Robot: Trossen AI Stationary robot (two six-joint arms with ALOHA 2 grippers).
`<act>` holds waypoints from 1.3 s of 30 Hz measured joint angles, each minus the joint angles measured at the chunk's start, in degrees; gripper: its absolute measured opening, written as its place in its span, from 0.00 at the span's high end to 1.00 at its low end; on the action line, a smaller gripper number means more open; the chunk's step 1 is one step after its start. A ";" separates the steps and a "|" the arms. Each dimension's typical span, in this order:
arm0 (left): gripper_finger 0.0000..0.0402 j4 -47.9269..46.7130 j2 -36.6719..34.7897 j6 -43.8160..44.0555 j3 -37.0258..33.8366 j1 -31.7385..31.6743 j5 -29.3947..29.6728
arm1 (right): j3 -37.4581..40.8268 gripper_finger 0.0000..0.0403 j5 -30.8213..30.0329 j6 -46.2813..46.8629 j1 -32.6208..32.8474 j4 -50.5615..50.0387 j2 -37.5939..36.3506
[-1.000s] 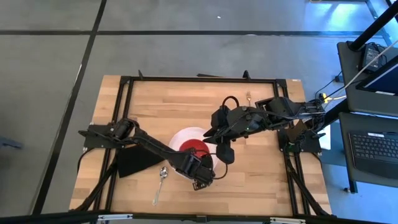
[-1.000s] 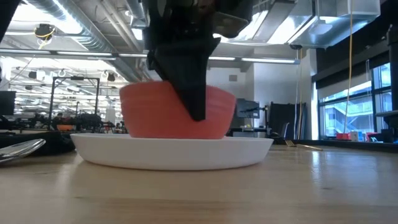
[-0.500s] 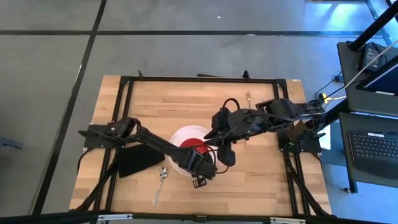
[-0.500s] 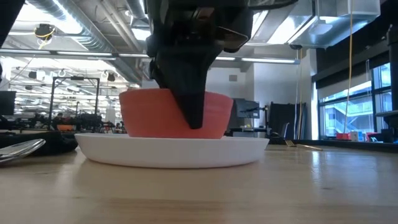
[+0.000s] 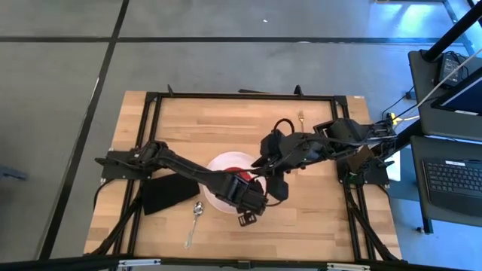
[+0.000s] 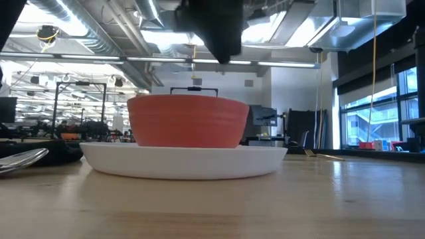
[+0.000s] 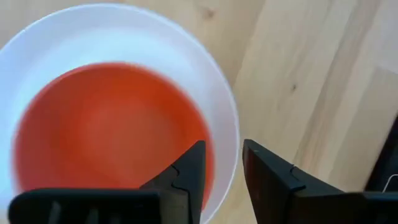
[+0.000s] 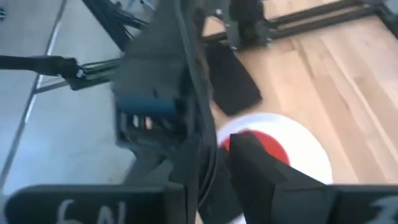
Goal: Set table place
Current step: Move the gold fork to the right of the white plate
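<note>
The red bowl (image 5: 236, 175) stands in the round white plate (image 5: 217, 172) in the middle of the table; both also show in the low view, the bowl (image 6: 186, 121) on the plate (image 6: 186, 161). My left gripper (image 7: 224, 168) is open and empty, hovering above the bowl's near-right rim; it shows at the top of the low view (image 6: 222, 30). My right gripper (image 5: 276, 188) is open and empty high above the plate's right side. The silver spoon (image 5: 196, 216) lies near-left of the plate. The small fork (image 5: 300, 119) lies at the far side.
A black folded cloth (image 5: 164, 194) lies on the table left of the plate, under my left arm. The black frame (image 5: 241, 95) runs round the tabletop. Bare wood shows at the near right (image 5: 316, 226) and the far left (image 5: 196, 124).
My left gripper has risen from the bowl's near wall, where a finger reached partway down, and now hangs clear above the bowl. The bowl stays upright in the plate. My right gripper has shifted slightly toward the table's right edge.
</note>
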State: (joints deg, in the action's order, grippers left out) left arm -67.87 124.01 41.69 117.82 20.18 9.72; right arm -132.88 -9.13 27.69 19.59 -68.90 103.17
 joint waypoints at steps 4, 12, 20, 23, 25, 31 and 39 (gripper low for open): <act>0.77 -8.40 0.02 1.29 5.07 -0.43 0.90 | 0.00 0.78 -6.37 4.08 0.15 -8.18 -1.74; 0.80 -22.31 -0.22 1.17 15.88 -0.64 8.13 | 3.65 0.78 -22.05 9.12 -1.12 -17.76 -7.72; 0.82 -22.08 -8.92 -0.29 16.76 -1.92 12.98 | 14.25 0.78 -28.94 15.78 -8.77 -20.94 -19.31; 0.82 -21.86 -13.12 -0.29 16.70 -2.86 15.50 | 24.62 0.78 -29.91 19.52 -12.15 -20.60 -24.72; 0.82 -21.91 -16.25 -0.29 16.90 -3.30 17.29 | 32.59 0.78 -30.04 23.29 -14.13 -20.21 -27.37; 0.82 -21.55 -23.96 -2.88 16.92 -5.90 22.43 | 56.90 0.78 -29.90 32.55 -18.55 -12.72 -33.11; 0.82 -21.51 -29.59 -5.77 16.92 -10.83 24.19 | 79.72 0.78 -30.15 31.34 -30.15 8.33 -33.81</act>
State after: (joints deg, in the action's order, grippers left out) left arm -89.38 94.41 35.92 134.74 9.34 33.91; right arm -53.15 -39.27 59.02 -10.56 -60.58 69.36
